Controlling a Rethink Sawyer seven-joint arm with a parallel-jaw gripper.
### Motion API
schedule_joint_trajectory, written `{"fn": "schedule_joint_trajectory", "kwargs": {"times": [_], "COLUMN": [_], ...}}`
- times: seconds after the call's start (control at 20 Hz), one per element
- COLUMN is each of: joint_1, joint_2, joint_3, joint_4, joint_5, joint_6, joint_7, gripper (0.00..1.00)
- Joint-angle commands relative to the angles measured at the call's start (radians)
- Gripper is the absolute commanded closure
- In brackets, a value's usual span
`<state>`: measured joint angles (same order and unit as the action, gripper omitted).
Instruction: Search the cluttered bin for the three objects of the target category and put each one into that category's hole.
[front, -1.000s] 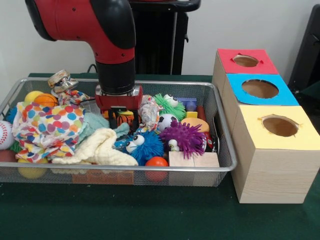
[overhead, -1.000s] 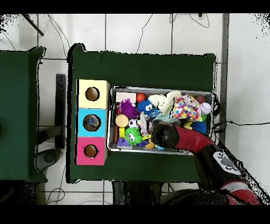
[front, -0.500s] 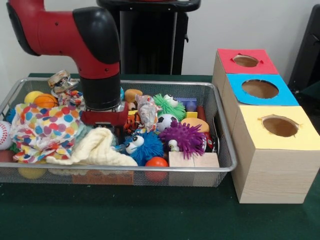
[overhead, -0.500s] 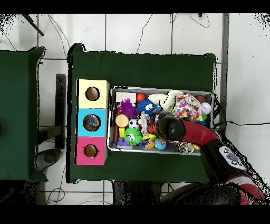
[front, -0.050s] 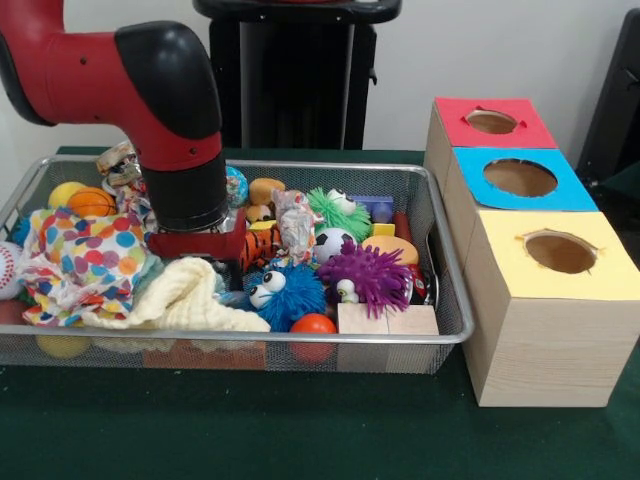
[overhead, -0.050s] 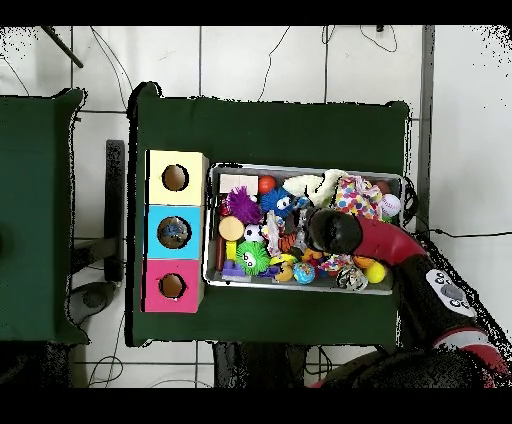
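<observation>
The green counter (front, -0.050s: 300, 440) carries a wire bin (front, -0.050s: 440, 300) packed with toys, and beside it a wooden box (front, -0.050s: 540, 340) with red, blue and yellow tops, each with a round hole. The red and black arm (front, -0.050s: 150, 90) reaches down into the bin's left-middle; its pincer (front, -0.050s: 205, 262) is buried among a cream cloth (front, -0.050s: 190, 300) and a spotted cloth (front, -0.050s: 85, 255), so whether it grips anything cannot be told. A blue fuzzy toy (front, -0.050s: 290, 290), purple spiky toy (front, -0.050s: 370, 275) and soccer ball (front, -0.050s: 332, 243) lie just beside
</observation>
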<state>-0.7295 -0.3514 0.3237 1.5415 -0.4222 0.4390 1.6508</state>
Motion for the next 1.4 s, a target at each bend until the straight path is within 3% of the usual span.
{"fn": "schedule_joint_trajectory", "kwargs": {"times": [0.05,0.2,0.25,0.75,0.9,1.05,1.15,1.25,1.4], "joint_1": [-0.036,-0.05,-0.054,-0.041,-0.006,0.044,0.067,0.071,0.061], "joint_2": [0.202,0.206,0.207,0.183,0.036,-0.278,-0.384,-0.418,-0.399], "joint_3": [0.106,0.124,0.129,0.111,0.043,-0.006,-0.022,-0.026,-0.025], "joint_4": [-0.196,-0.19,-0.188,-0.172,-0.027,0.245,0.306,0.32,0.31], "joint_5": [-0.122,-0.149,-0.158,-0.172,-0.139,-0.046,0.015,0.045,0.049], "joint_6": [-0.171,-0.195,-0.203,-0.201,-0.155,-0.017,0.086,0.136,0.116], "joint_7": [-0.111,-0.103,-0.101,-0.035,0.067,0.174,0.183,0.167,0.136], "gripper": [0.0,0.0,1.0,1.0,1.0,1.0,1.0,1.0,1.0]}}
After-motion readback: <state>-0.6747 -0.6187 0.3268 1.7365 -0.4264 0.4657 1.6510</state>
